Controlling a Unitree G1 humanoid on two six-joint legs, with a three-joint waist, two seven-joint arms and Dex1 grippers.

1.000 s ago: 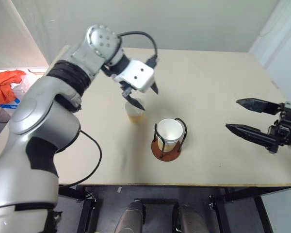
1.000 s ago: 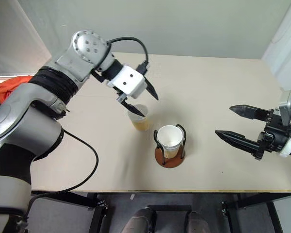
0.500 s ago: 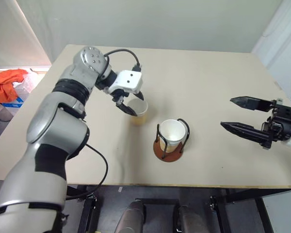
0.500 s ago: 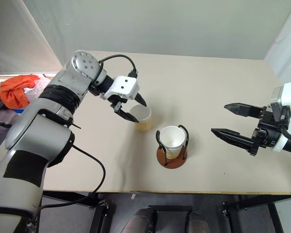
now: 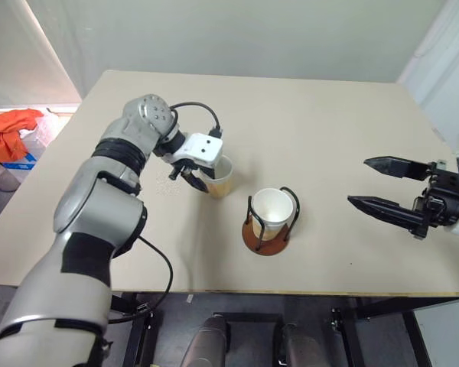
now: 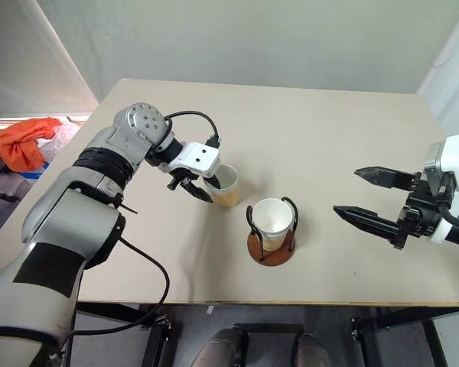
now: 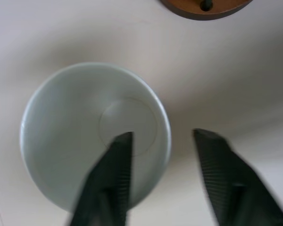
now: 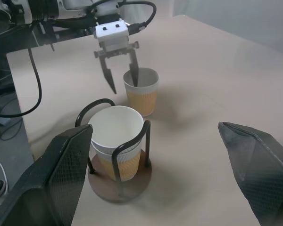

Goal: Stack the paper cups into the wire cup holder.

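A tan paper cup (image 5: pixel 219 175) stands upright on the table, left of the wire cup holder (image 5: pixel 266 235). My left gripper (image 5: pixel 203 180) points steeply down over that cup and is open. One finger (image 7: pixel 117 179) is inside the cup and the other finger (image 7: pixel 224 183) is outside, a gap away from the wall. Another paper cup (image 5: pixel 273 209) sits upright inside the holder, between the wire loops (image 8: pixel 132 141). Far to the right, my right gripper (image 5: pixel 357 181) hovers above the table, open wide and empty, pointing toward the holder.
The beige table (image 5: pixel 329 115) has its front edge close below the holder. An orange cloth (image 5: pixel 8 131) lies off the table at the far left. A black cable (image 5: pixel 191 107) loops over the left wrist.
My left gripper has sunk onto the loose cup, rolled, and narrowed its fingers, one finger now inside the rim. The right gripper has stayed put. The camera view has shifted slightly.
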